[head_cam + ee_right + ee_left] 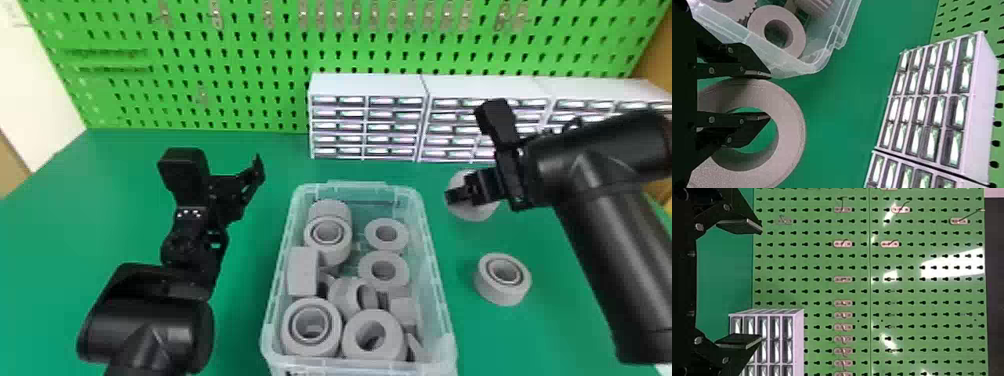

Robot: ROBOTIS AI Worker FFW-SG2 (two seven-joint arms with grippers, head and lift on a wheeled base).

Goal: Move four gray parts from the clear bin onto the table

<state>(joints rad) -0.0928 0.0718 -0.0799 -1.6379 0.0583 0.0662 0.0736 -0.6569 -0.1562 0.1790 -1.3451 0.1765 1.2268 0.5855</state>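
The left gripper [247,187] is at left, fingers wide apart, and the right gripper [456,195], at right, is partly closed.

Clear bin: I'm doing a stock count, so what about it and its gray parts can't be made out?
- Head view: some gray parts lie partly beneath others, leaving the total uncertain.
- Head view: the bottom edge cuts off the near wall of the clear bin.
- Right wrist view: the right gripper covers some of the large gray ring.

The bin [350,187] sits on the table [245,310], parts [302,272] inside, another part [492,296] to its right, drawer cabinets [367,85] behind
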